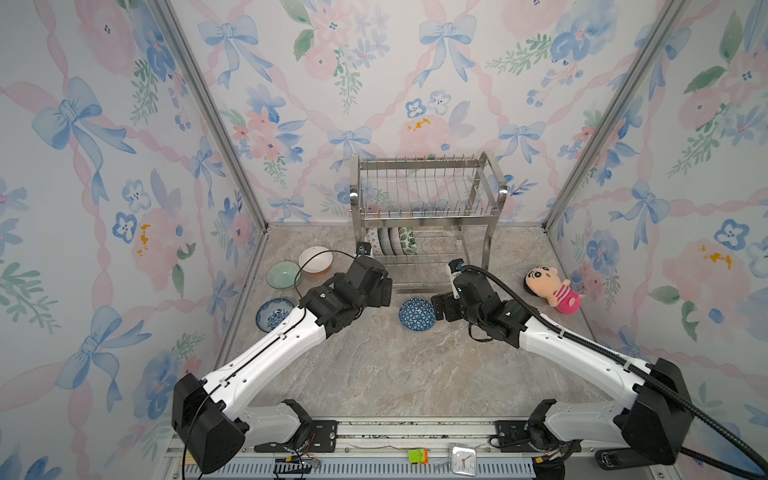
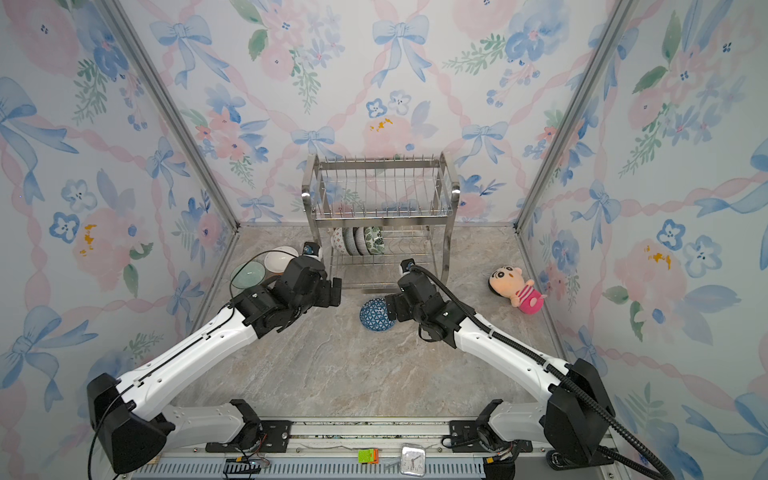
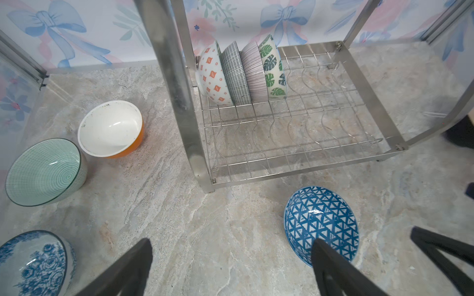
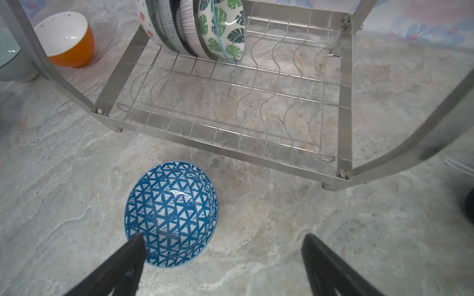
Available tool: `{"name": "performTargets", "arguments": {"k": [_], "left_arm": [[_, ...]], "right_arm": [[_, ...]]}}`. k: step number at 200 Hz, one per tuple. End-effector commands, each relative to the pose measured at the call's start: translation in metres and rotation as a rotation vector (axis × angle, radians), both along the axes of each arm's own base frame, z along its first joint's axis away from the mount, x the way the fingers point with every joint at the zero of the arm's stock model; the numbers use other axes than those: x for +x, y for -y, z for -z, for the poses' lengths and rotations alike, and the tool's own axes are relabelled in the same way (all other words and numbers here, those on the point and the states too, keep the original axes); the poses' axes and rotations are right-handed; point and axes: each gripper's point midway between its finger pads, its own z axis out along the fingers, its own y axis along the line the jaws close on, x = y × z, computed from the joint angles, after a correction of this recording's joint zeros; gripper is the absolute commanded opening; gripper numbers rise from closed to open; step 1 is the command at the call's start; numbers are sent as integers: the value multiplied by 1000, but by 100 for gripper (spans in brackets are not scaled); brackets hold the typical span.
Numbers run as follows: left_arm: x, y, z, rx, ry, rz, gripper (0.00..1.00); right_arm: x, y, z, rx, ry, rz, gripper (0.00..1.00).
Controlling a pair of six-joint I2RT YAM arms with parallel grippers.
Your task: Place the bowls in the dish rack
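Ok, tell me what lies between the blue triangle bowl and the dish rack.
Nothing: bare tabletop separates the blue triangle bowl and dish rack in the right wrist view.

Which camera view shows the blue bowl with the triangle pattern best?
The right wrist view: the blue triangle bowl is large and nearly whole. In the left wrist view the left gripper covers part of its rim. Both top views show it small.

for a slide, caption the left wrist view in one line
Four bowls stand in the lower tier of the dish rack; four more sit on the table.
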Motion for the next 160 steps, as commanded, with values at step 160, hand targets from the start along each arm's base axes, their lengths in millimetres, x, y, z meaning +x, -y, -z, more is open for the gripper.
{"name": "performTargets", "arguments": {"k": [160], "left_arm": [[-22,-44,79,-586,-231,-103,98]], "right_arm": [[-7,-105,79,-110,-209,-153,97]]}}
